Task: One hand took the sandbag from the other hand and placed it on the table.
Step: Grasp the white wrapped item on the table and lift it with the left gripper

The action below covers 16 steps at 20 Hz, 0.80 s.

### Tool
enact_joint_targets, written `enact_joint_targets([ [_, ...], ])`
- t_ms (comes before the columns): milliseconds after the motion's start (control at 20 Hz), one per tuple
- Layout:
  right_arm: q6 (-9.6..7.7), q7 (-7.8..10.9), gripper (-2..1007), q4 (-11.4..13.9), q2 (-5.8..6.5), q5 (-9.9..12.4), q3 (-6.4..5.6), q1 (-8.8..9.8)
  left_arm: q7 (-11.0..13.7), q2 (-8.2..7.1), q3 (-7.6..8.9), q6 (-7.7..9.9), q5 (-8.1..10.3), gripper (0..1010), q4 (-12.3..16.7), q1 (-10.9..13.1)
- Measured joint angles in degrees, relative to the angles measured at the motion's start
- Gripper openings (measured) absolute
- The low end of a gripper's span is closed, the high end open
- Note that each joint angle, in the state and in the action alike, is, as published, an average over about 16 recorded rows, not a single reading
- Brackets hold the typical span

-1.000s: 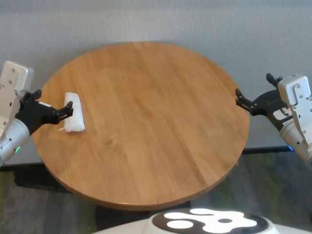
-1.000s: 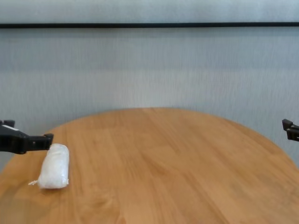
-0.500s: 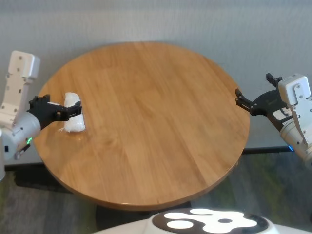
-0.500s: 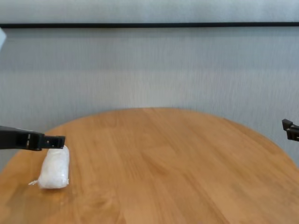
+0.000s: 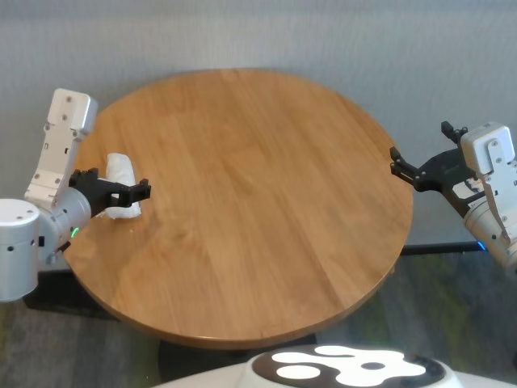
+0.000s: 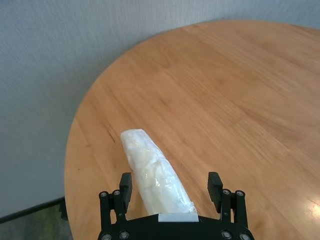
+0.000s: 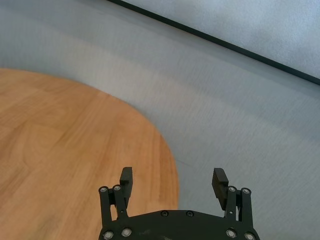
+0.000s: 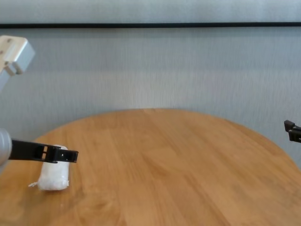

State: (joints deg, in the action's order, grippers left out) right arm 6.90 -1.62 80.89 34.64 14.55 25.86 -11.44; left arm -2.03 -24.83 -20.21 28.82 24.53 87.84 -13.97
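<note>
At the table's (image 5: 242,202) left edge, the left gripper (image 5: 133,191), the one with the green ring, hung over the sandbag (image 5: 121,168) with its fingers spread wide. The left wrist view showed the sandbag (image 6: 152,172) lying flat on the wood between the two fingers, running lengthwise away from the palm, with clear space on either side and no contact that could be seen. The bag sat close to the rim, its tied end toward the robot.

That closeness looked like the main hazard. A careless descent might have pressed a fingertip onto the crinkly plastic and pushed the bag sideways, and a push to the left could have sent it off the edge. The soft filling would probably have sagged if the grip landed near one end, so the far part could droop or slip free on the lift. A droop of that kind would have left little for the other arm to take hold of.

Far to the right, off the table's rim, the right gripper (image 5: 418,171) waited open and empty, well apart from the bag.
</note>
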Motion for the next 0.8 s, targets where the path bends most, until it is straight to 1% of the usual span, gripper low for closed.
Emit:
enact_joint_targets([
  [200,0.0,0.0,1003,0.0,0.0,0.0,0.0,0.0,-0.64,1.6,-0.01,0.59,-0.65,1000,-1.62,-0.97],
  [450,0.0,0.0,1003,0.0,0.0,0.0,0.0,0.0,-0.98,3.32,0.51,0.93,-1.0,1000,-3.45,-1.78],
  [650,0.0,0.0,1003,0.0,0.0,0.0,0.0,0.0,-1.11,4.35,1.04,1.64,-0.99,1000,-4.46,-2.18],
  [800,0.0,0.0,1003,0.0,0.0,0.0,0.0,0.0,-1.37,4.97,1.37,2.54,-1.07,1000,-4.91,-2.34],
])
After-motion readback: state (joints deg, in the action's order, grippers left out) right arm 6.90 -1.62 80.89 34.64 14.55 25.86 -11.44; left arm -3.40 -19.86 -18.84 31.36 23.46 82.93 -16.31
